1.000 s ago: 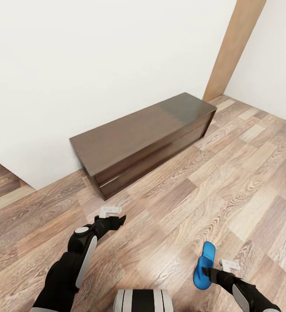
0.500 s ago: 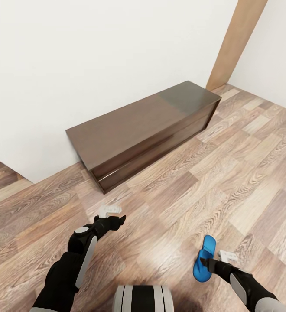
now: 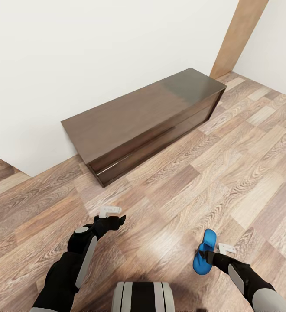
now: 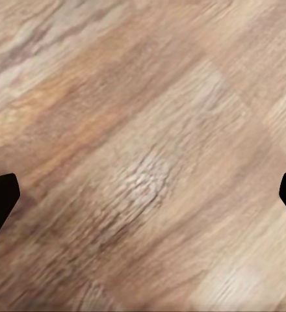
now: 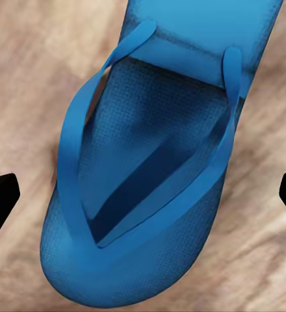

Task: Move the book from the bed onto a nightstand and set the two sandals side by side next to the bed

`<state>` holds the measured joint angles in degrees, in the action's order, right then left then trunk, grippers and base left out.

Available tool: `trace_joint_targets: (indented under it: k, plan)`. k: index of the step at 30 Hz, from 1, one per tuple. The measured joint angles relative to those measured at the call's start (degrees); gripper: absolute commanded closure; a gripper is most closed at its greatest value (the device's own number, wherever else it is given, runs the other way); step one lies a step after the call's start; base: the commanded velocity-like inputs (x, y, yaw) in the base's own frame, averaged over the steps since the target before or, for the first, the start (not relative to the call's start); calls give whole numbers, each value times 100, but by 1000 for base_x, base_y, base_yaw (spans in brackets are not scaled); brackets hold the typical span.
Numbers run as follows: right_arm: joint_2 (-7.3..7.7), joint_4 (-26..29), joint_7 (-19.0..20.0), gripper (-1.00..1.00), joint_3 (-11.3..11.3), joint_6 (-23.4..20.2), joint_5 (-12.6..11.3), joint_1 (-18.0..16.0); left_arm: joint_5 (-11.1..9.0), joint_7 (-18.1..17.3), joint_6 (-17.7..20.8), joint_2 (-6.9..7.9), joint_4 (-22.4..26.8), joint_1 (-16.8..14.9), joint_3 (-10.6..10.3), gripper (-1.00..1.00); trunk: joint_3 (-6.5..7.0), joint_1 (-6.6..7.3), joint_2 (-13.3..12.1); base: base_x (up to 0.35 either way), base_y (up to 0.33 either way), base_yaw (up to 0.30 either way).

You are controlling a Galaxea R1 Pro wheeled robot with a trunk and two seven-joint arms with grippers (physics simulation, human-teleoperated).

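Right gripper point(image 3: 206, 256) low at the near right, above the wood-plank floor point(image 3: 229, 173), with a bright blue sandal point(image 3: 203, 258) at its tip. From the right wrist camera, sandal point(image 5: 156, 169) broad between the two dark fingertips point(image 5: 0, 201), which sit wide apart at the edges, apart from the sole; cannot tell whether anything actually grips the sandal. Sole facing the camera, straps meeting in a V, floor point(image 5: 26, 78) behind.

Left gripper point(image 3: 117, 216) out at the near left, fingers spread wide, holding nothing; bare planks point(image 4: 143, 156) between the fingertips point(image 4: 0, 195) in the left wrist camera.

Farther off, a long dark brown bench point(image 3: 138, 117), lampless, set against the white wall point(image 3: 95, 52), angled from near left to far right. A tan wooden door frame point(image 3: 238, 34) at the far right corner. Robot's trunk point(image 3: 143, 297) at the near edge.
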<state>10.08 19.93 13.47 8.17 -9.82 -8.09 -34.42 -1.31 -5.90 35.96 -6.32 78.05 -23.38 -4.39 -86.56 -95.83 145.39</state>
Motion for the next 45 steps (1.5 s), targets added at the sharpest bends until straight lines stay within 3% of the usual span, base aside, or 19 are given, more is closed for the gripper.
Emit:
trace_joint_targets:
  k: [13,28,40,45]
  plan:
    - [-1,11,-11,-100,0,-431,1,-357,0,-5,-1,2,-8,0,0,-100,-288,-34,17,0,0,0]
    - [-29,3,-3,-100,-6,-410,1,-372,-1,-3,-5,8,-4,0,19,-100,-289,-33,18,0,0,0]
    - [-33,-3,-13,-100,-1,-395,24,-371,0,1,-1,8,0,0,19,-100,-554,-64,33,0,0,0]
    - [-33,-4,-33,-100,16,-397,4,-372,-1,1,-1,8,0,0,20,-100,-555,-64,34,0,0,0]
